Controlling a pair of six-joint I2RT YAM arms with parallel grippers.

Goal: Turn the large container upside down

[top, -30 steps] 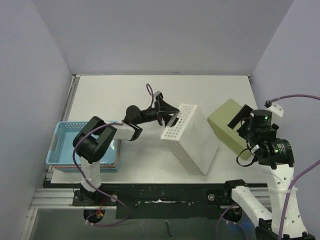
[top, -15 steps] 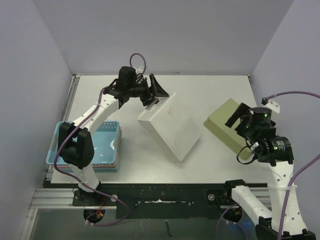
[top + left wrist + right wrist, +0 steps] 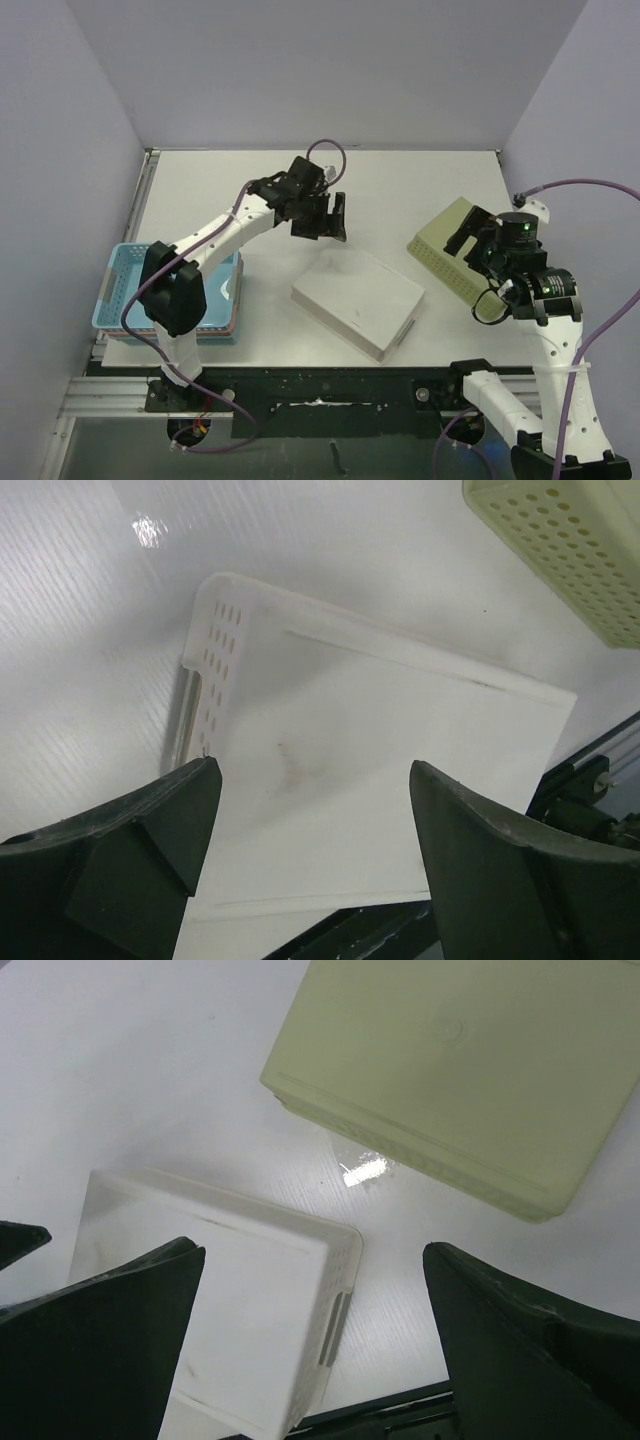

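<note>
The large white perforated plastic container [image 3: 358,300] lies base-up on the white counter [image 3: 230,180], near its 6 o'clock edge, so the flip looks done. The left pincer [image 3: 325,219] hangs wide and empty above the container's 11 o'clock corner. A low retreat could clip that corner and shove the container toward the edge. The right pincer [image 3: 472,240], also wide and empty, hovers over the pale green perforated box [image 3: 445,240] at 3 o'clock and could knock it. No brand, label or writing is readable anywhere.

Bright, even light, glare spots on the table [image 3: 365,1168], close foreground perhaps slightly soft.
</note>
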